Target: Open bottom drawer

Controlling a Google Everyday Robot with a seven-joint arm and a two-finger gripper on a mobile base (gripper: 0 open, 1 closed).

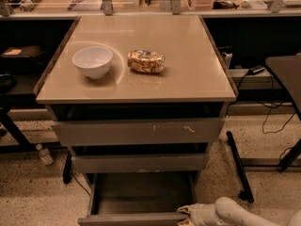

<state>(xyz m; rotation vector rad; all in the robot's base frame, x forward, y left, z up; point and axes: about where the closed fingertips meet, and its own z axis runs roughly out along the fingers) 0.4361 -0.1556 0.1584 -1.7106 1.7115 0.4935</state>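
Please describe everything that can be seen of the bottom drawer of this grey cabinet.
The bottom drawer is the lowest of three grey, metal-looking drawers under the tan tabletop. It stands pulled well out toward the camera, so its shallow grey tray interior shows, with nothing visible inside. Its low front is plain, has no handle, and is partly cut off by the picture's bottom edge. The gripper, reaching in from the lower right, is at the right end of that front; actual contact cannot be confirmed.
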